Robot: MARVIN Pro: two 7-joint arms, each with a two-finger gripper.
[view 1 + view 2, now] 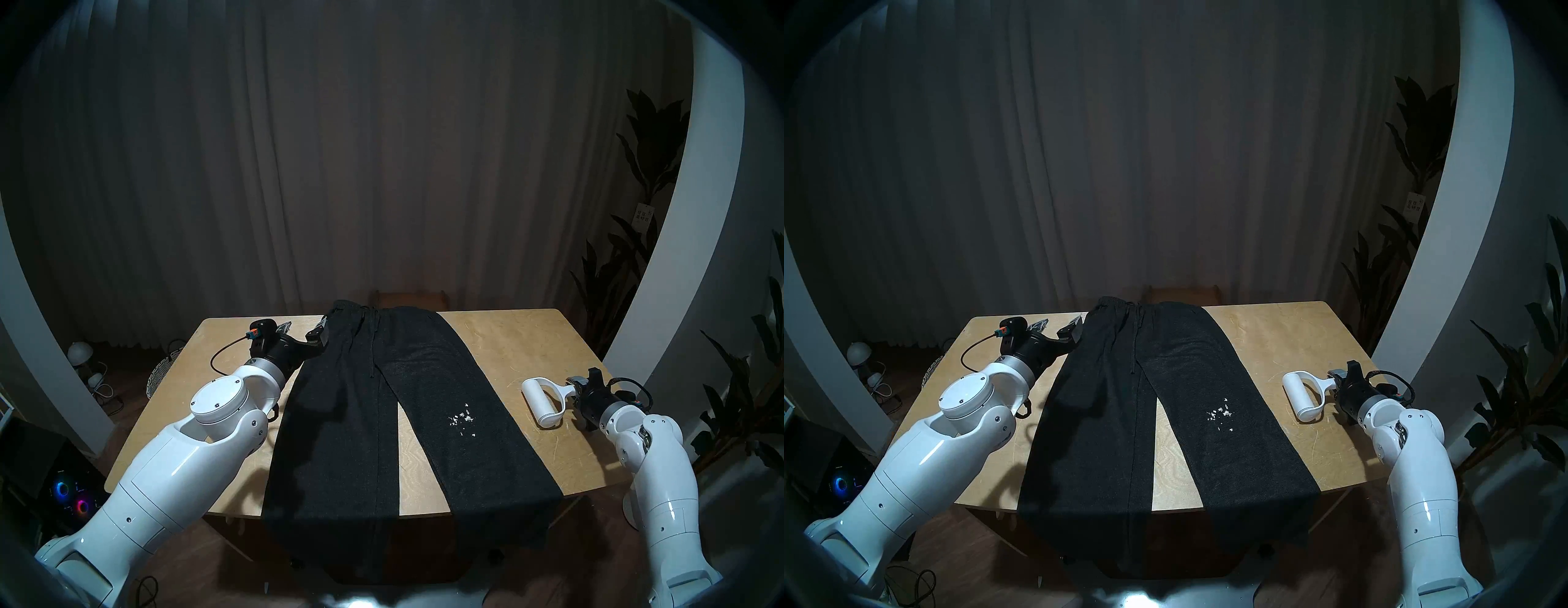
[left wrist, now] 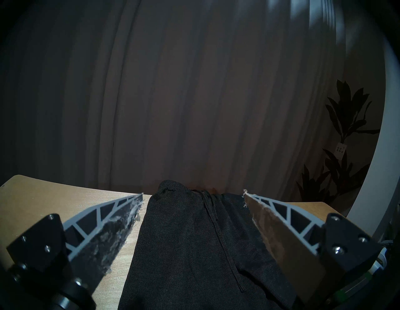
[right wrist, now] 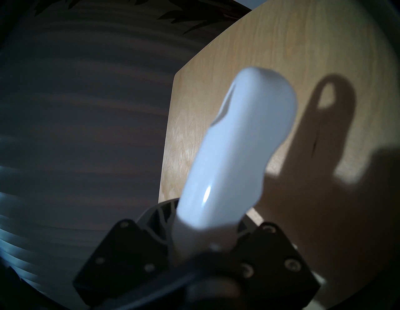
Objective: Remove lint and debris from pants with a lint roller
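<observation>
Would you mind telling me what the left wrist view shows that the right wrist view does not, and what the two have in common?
Only the left wrist view shows the pants, their waistband and drawstring lying between the open left gripper, whose one finger rests over the table and the other over the fabric. Only the right wrist view shows the lint roller, its handle clamped in the right gripper above its shadow. Both show the wooden table and the curtain.

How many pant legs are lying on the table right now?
2. One leg lies on the robot's left side of the pants; the other, angled toward the right, carries the white lint and debris. Both hems hang over the table's near edge.
</observation>
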